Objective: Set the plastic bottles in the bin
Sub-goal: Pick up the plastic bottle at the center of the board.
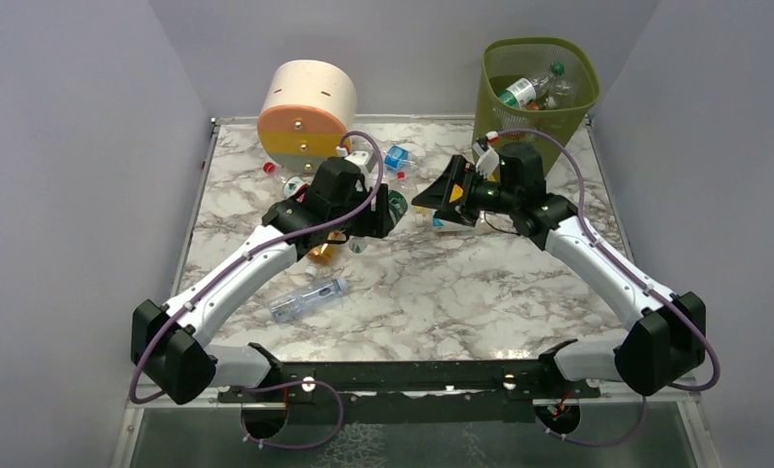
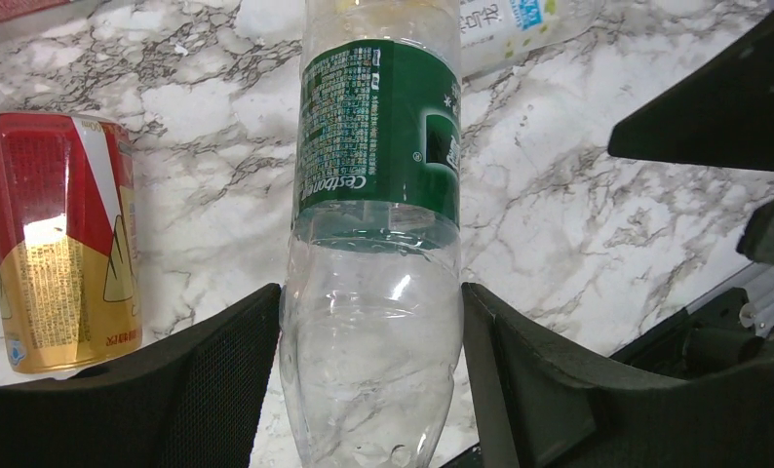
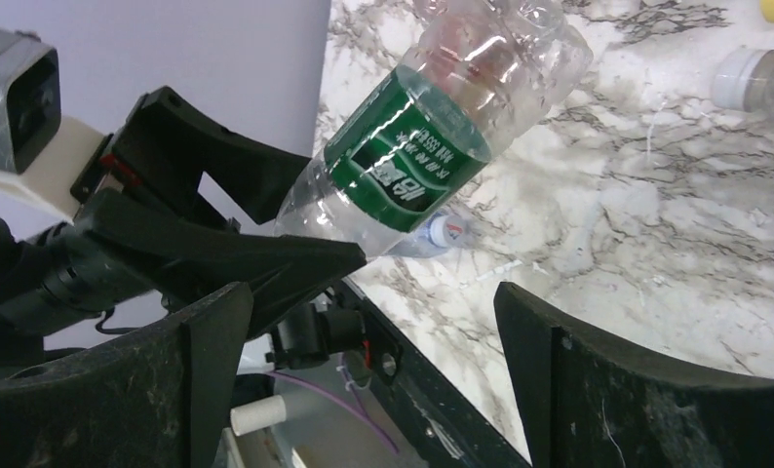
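My left gripper point(image 2: 371, 361) is shut on a clear plastic bottle with a green label point(image 2: 378, 175), both pads pressing its upper body. The right wrist view shows this same bottle point(image 3: 422, 156) sticking out of the left fingers point(image 3: 217, 244). My right gripper point(image 3: 373, 341) stands open and empty, facing the held bottle from the right point(image 1: 432, 200). The olive-green bin point(image 1: 487, 88) stands at the back right with bottles inside point(image 1: 524, 93). More bottles lie on the marble: a clear one point(image 1: 307, 297) in front, a blue-labelled one; a red-and-gold can lies there too.
A cream, orange and yellow round drawer box point(image 1: 305, 107) sits at the back left. Small bottles and red caps point(image 1: 269, 168) lie near it. A white-capped bottle point(image 3: 754, 83) rests on the table beyond the right gripper. Grey walls close in three sides.
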Robot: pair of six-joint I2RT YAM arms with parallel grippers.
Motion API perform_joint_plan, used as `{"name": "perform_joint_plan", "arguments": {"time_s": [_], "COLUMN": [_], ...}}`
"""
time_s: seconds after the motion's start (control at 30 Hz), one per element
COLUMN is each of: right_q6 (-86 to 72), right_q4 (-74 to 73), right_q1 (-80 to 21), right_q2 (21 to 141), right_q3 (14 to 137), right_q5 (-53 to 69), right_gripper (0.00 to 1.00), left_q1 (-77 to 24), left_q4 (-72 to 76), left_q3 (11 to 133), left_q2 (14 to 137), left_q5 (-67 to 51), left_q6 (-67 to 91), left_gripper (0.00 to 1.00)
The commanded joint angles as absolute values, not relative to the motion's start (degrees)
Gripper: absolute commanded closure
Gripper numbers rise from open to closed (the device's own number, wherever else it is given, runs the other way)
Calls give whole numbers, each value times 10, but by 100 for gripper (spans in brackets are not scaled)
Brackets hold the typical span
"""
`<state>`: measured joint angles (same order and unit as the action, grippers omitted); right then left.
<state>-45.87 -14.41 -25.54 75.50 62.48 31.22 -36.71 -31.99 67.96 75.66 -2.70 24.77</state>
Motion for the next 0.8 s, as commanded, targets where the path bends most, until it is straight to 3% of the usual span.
{"name": "perform_joint_plan", "arguments": {"time_s": [0.0,0.77], "right_q6": [-540,-788], "right_q4": [-93,150], "right_q1": [-255,-255], "right_q2": [764,847], "right_q3": [613,566], "right_q5": [343,399], "right_gripper": [2,0], "left_q1": [-366,-378], "left_q4": [-280,-198], "left_q3": [662,620], "left_q2": [710,660], "left_q5": [-50,-61], "left_q6": [258,284], "left_gripper": [31,32]}}
